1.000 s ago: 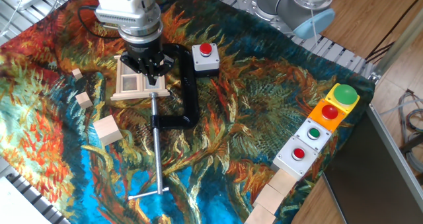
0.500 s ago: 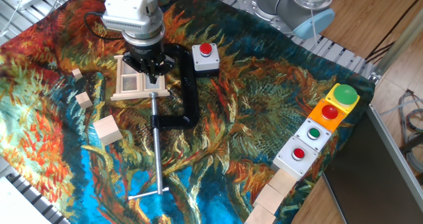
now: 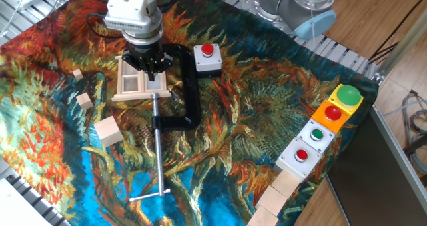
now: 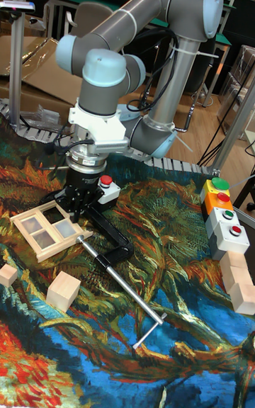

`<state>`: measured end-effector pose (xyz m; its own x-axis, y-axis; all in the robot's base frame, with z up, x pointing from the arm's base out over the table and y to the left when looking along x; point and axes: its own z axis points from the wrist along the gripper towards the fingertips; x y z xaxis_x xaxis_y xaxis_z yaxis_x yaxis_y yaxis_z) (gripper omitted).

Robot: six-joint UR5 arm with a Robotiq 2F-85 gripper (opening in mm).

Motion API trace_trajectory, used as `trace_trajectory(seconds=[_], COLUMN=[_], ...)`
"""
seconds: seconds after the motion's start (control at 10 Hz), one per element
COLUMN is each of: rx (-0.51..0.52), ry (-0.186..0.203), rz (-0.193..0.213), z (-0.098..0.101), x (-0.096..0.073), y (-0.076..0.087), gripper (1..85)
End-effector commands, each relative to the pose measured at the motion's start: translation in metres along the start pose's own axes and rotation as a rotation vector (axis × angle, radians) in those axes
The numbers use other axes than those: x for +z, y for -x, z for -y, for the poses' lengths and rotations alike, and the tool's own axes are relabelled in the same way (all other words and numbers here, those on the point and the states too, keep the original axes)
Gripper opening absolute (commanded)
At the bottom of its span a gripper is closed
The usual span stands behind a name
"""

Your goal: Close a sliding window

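The sliding window (image 3: pixel 133 85) is a small pale wooden frame with several panes, lying flat on the patterned cloth at the left. In the tall fixed view the sliding window (image 4: pixel 44 229) lies left of the arm. My gripper (image 3: pixel 151 74) points straight down over the frame's right, far part. Its black fingers come together at the tips, and nothing shows between them. From the other side the gripper (image 4: pixel 77 215) stands at the frame's right end, tips at or just above the wood. The tips hide the contact spot.
A black C-clamp (image 3: pixel 189 87) with a long metal rod (image 3: pixel 159 153) lies right against the window. A grey box with a red button (image 3: pixel 207 58) sits behind it. Wooden cubes (image 3: pixel 109 131) lie at the left, and a row of button boxes (image 3: pixel 317 134) runs along the right edge.
The gripper has shifted slightly toward the far side of the table over the window's right end. The window frame and the clamp stay where they were.
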<state>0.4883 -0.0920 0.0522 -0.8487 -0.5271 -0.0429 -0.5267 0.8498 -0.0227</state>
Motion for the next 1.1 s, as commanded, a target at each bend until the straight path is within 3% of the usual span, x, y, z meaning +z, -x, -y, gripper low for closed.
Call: trace_trajectory(seconds=[0.0,0.3,0.8,1.0], rx=[-0.002,-0.009,0.004,-0.008], ry=[0.01,0.02,0.069,0.065], rz=[0.023,0.024,0.081,0.088], z=[0.005,0.011,-0.002,0.002], x=[0.01,0.012,0.009,0.015], y=[0.0,-0.014,0.0,-0.003], gripper=[9.7,9.7,9.0,9.7])
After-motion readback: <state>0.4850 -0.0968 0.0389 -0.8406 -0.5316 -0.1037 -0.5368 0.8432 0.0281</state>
